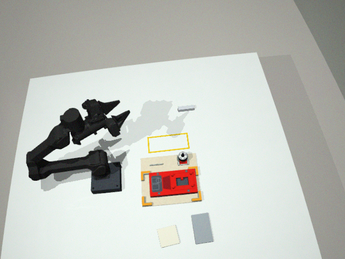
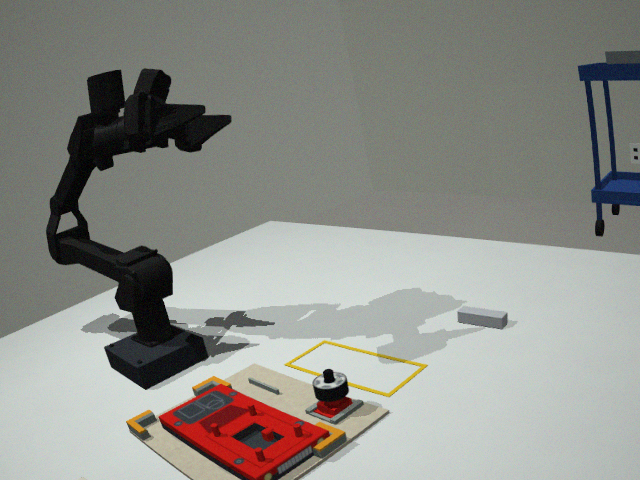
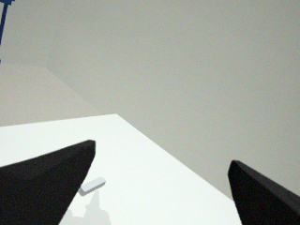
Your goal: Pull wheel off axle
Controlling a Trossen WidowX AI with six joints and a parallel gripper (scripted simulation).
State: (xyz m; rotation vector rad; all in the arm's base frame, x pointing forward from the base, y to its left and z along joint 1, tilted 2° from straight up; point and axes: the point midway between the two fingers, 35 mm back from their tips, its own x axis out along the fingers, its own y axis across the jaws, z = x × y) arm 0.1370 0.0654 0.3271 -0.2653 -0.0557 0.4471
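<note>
wheel (image 2: 329, 383) on axle, white table (image 2: 542, 387), blue cart (image 2: 594, 129) beyond

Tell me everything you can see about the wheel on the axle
The wheel is a small dark disc, black around the rim with a silvery top face in the top view. It sits level on an upright axle whose black tip pokes through its centre. Below it is a red mount on a grey plate at the tan board's corner, beside the yellow marked area. The hand is open, high up and far from it.
</note>
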